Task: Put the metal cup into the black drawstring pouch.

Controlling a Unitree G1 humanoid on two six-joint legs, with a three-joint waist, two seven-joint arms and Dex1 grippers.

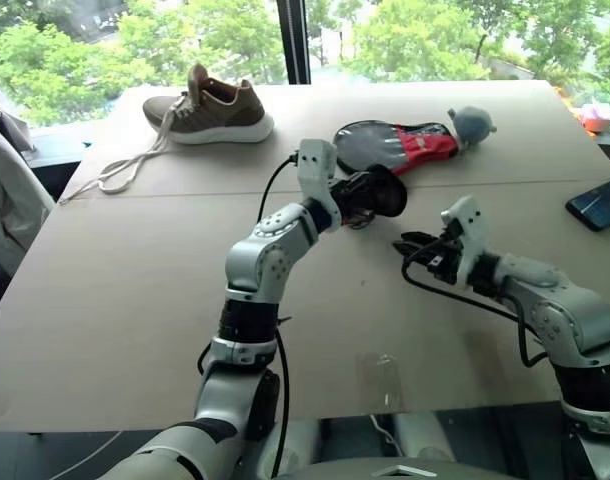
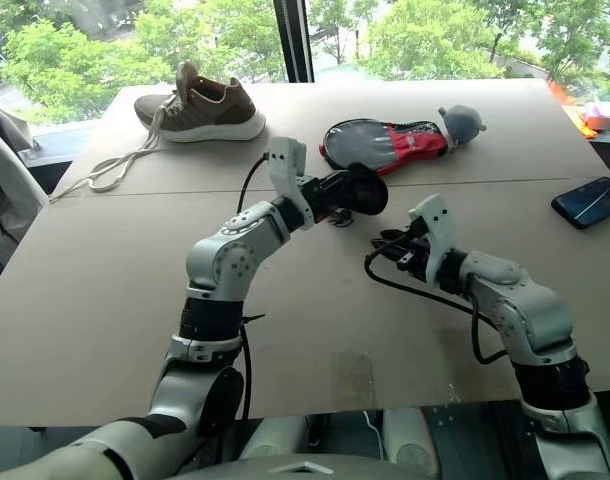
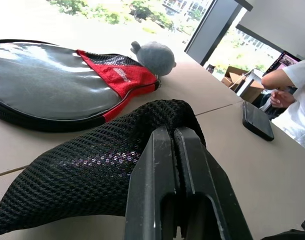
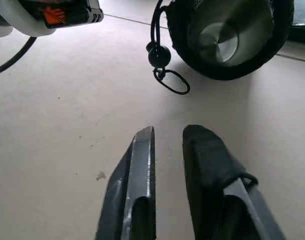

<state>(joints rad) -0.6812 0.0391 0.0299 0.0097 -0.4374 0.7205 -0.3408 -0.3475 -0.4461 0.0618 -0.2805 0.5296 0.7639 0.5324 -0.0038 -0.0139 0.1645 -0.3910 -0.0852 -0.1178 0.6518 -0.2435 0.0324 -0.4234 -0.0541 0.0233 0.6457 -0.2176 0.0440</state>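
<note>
Near the table's (image 1: 135,300) middle, the left gripper (image 3: 173,145) pinches the rim of the black pouch (image 3: 82,175), holding its mouth toward the right gripper (image 4: 167,137). The cup (image 4: 227,32) sits inside already, so the right one hangs just beside it, slightly parted and empty.

Setting: office or lab room. Evidence: large plain table (image 1: 105,300) beside tall windows (image 1: 235,35) over trees; person (image 3: 292,95) seated at a desk with cardboard boxes (image 3: 237,82) nearby.
</note>
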